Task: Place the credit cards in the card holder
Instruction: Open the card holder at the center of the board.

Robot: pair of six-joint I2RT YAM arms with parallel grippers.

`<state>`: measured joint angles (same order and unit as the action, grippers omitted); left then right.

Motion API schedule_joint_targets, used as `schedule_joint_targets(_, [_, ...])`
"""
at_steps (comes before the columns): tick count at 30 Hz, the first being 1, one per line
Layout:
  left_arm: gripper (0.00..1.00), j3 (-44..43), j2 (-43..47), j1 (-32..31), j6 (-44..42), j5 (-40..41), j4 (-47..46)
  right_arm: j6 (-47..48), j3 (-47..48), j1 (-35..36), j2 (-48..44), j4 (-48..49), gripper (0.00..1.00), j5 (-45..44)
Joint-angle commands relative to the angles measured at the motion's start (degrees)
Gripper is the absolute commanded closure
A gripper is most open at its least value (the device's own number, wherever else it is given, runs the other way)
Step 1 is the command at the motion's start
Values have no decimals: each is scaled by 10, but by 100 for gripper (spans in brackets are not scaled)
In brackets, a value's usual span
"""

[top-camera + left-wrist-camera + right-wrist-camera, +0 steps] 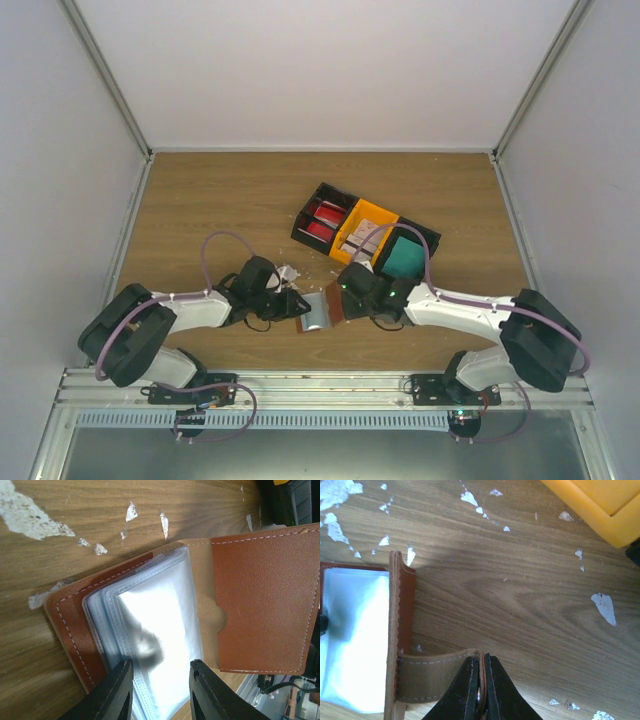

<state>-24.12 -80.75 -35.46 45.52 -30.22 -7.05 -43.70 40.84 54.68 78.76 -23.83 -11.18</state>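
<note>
Top: card holder [320,308] open on table [200,200], between both grippers. Red credit cards [322,222] and a teal one [405,258] lie in tray [375,208].
Left wrist: left gripper [161,694] parted, astride clear sleeves [155,625].
Right wrist: right gripper [481,680] clamped on holder's snap tab [435,676].

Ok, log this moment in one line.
left gripper: open over sleeves | right gripper: shut on card holder tab | credit cards: in tray

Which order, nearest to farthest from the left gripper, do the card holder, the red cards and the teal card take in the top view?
1. card holder: at the left gripper's fingertips, just beside it.
2. red cards: farther back, in the bin tray's black end compartment.
3. teal card: in the tray's opposite end compartment, over by the right arm.
</note>
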Motion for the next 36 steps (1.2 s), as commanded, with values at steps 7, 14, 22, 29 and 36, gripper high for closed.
schedule_joint_targets(7, [65, -11, -35, 3, -5, -50, -66, -21, -38, -4, 38, 46, 100, 17])
schedule_joint_targets(14, [64, -31, -51, 3, -25, -88, -70, -18, -52, -4, 55, 85, 100, 46])
schedule_joint_targets(22, [63, -48, -60, 1, -38, -126, -79, -4, -53, -4, 60, 136, 99, 87])
schedule_joint_targets(29, [62, -56, -52, 0, -60, -138, -64, -3, -54, -4, 49, 144, 99, 93])
schedule_joint_targets(36, [62, -57, -65, 0, -57, -152, -77, -11, -52, -4, 20, 127, 80, 72])
